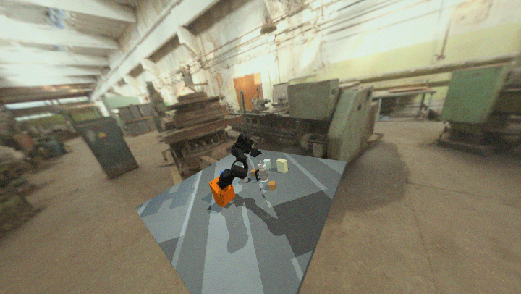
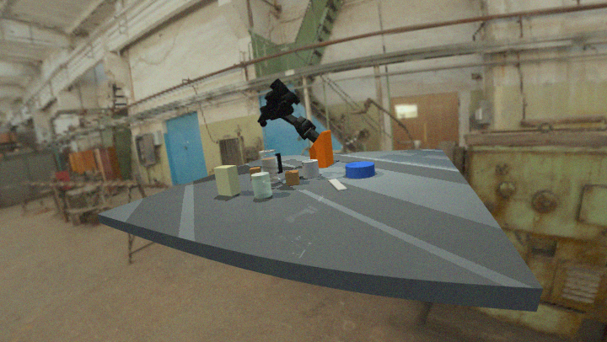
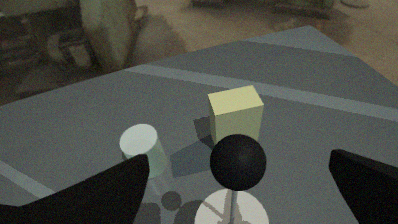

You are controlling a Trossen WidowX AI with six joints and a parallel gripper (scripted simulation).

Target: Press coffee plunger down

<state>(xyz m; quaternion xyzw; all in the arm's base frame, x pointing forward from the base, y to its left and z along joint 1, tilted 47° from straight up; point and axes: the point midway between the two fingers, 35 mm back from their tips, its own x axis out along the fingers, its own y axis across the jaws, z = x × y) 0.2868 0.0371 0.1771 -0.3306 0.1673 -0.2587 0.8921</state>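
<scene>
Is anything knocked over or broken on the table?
Nothing stands out. The glass coffee press stands upright, its black round plunger knob still raised on its rod. The pale yellow block and pale green cylinder stand upright too. The black claw hangs open around the knob, holding nothing.

Glass coffee press (image 1: 262,172) upright on table, black plunger knob (image 3: 238,161) raised on thin rod above lid (image 3: 231,212)

Matte black arm (image 2: 297,120) of blocky jointed segments, mounted on an orange box-shaped base (image 1: 221,193). Black gripper (image 3: 239,185) with two broad, tapering fingers, no visible markings.
</scene>
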